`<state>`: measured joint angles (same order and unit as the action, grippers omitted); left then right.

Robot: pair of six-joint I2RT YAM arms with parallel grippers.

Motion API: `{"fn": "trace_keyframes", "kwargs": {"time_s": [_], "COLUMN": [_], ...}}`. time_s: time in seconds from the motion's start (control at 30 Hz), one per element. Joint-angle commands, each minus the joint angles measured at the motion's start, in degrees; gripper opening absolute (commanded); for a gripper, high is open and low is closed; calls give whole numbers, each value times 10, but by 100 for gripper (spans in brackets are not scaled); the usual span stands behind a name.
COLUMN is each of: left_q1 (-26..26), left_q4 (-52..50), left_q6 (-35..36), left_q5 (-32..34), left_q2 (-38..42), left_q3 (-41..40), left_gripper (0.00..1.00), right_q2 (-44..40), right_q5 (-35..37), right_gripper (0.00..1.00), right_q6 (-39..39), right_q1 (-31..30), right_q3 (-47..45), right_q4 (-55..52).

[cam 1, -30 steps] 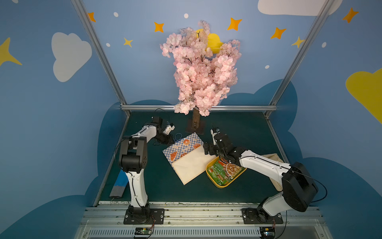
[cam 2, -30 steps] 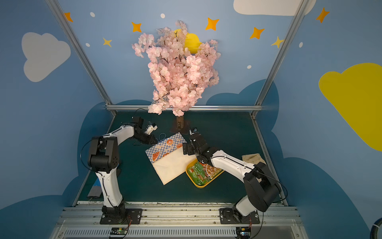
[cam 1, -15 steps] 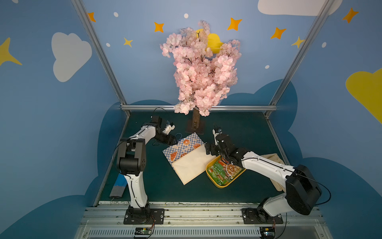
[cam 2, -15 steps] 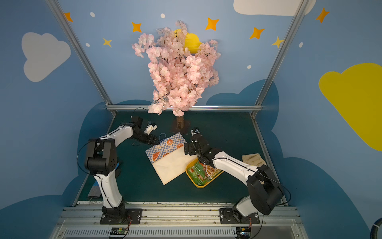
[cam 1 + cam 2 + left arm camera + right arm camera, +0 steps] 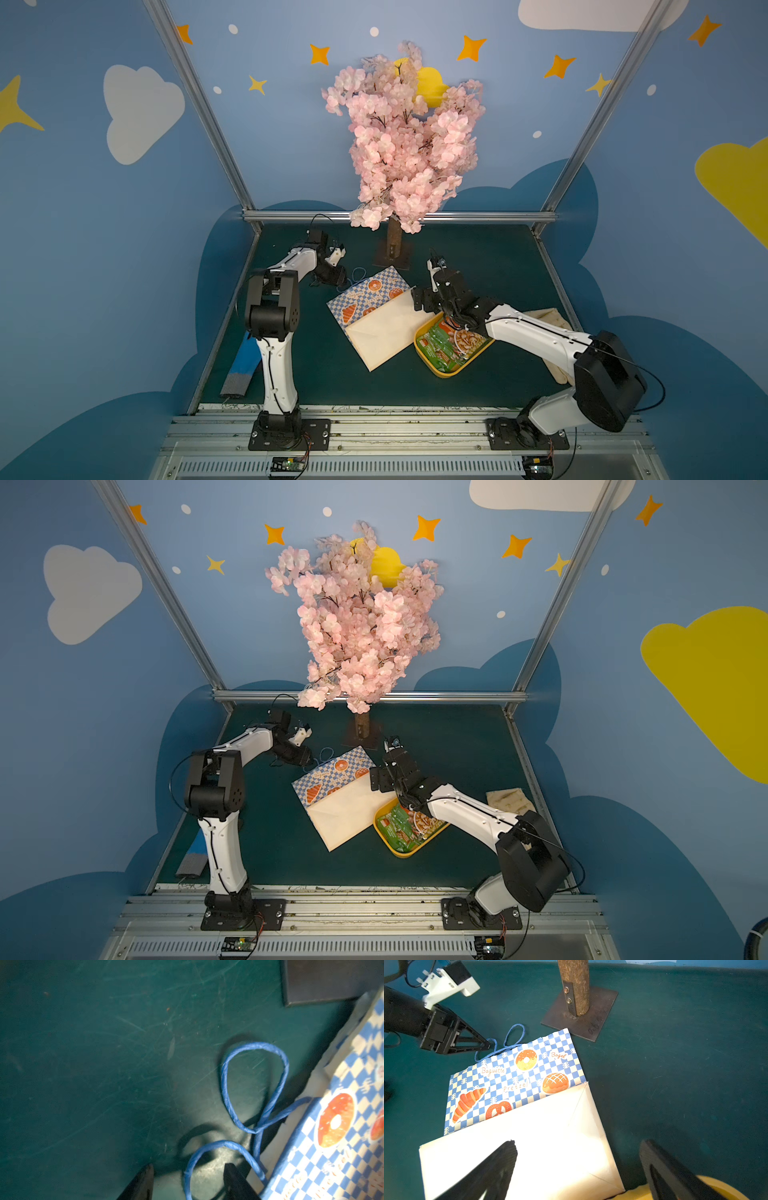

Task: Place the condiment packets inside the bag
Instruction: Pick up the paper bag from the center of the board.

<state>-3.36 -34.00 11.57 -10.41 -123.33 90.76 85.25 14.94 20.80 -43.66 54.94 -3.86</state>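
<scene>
The bag (image 5: 374,307) (image 5: 336,787) lies flat on the green table, checkered side up, with its cream bottom flap folded toward the tray. Its blue cord handles (image 5: 255,1045) trail toward my left gripper (image 5: 188,1167) (image 5: 343,282), which is open with one handle loop (image 5: 207,1146) lying loose between its jaws. The condiment packets (image 5: 451,343) (image 5: 405,825), glossy green, sit in the yellow tray (image 5: 440,372). My right gripper (image 5: 578,1142) (image 5: 417,301) hangs wide open over the bag's cream flap (image 5: 529,1147), holding nothing.
The blossom tree's trunk on its metal base plate (image 5: 392,249) (image 5: 579,1012) stands just behind the bag. A beige cloth (image 5: 548,316) lies at the right edge under my right arm. A blue and grey strip (image 5: 243,370) lies by the left frame rail.
My left jaws have parted from nearly shut and now stand apart around the handle loop. The right arm has shifted only slightly, and the bag and tray have not moved.
</scene>
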Motion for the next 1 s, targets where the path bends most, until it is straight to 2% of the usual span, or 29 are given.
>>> {"fn": "trace_keyframes", "kwargs": {"time_s": [0.0, 0.07, 0.33, 0.4, 0.5, 0.7, 0.97], "left_q1": [-8, -17, -65, -72, -73, -78, -78], "left_q4": [-16, -18, -32, -40, -20, 33, 36], "left_q6": [13, 17, 52, 51, 44, 47, 49], "left_q5": [44, 59, 198, 212, 197, 151, 72], "left_q2": [-12, -15, -44, -43, 13, 215, 388], "left_q3": [8, 10, 26, 28, -1, -77, -113], "left_gripper": [45, 35, 4, 3, 3, 3, 3], "right_q2": [-6, -4, -40, -65, -85, -100, -126], "right_q5": [-1, 2, -7, -9, -5, 5, 39], "right_gripper": [98, 98, 98, 98, 98, 98, 98], "right_q6": [7, 9, 21, 25, 23, 21, 13], "right_q1": [1, 1, 1, 1, 0, -3, -36], "right_q3": [1, 4, -24, -42, -54, -60, -53], "right_q4": [5, 0, 17, 29, 35, 38, 32]}}
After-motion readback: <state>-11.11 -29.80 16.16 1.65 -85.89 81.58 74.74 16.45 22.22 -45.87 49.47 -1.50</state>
